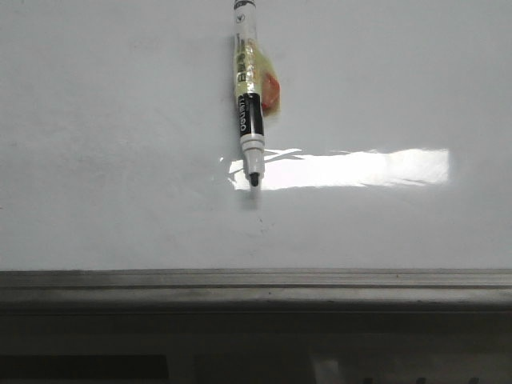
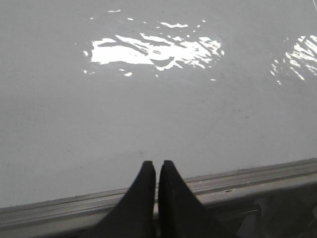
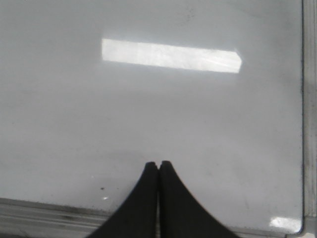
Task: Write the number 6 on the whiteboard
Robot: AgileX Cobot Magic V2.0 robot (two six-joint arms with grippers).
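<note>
The whiteboard (image 1: pixel 120 160) is glossy white-grey and fills most of the front view. No drawn number 6 shows on it in any view. A black-and-white marker (image 1: pixel 249 112), wrapped in yellowish tape with an orange patch, points its uncapped tip down at the board's middle; its upper end leaves the frame. No gripper shows in the front view. My left gripper (image 2: pixel 155 163) is shut and empty over the board (image 2: pixel 148 114) near its edge strip. My right gripper (image 3: pixel 158 163) is shut and empty over the board (image 3: pixel 148 114) near a corner.
A grey metal edge strip (image 1: pixel 256 280) runs along the board's near side, with a dark ledge (image 1: pixel 256 336) beyond it. A bright rectangular glare patch (image 1: pixel 352 168) lies right of the marker tip. The strip also shows in the left wrist view (image 2: pixel 247 178) and the right wrist view (image 3: pixel 309 99).
</note>
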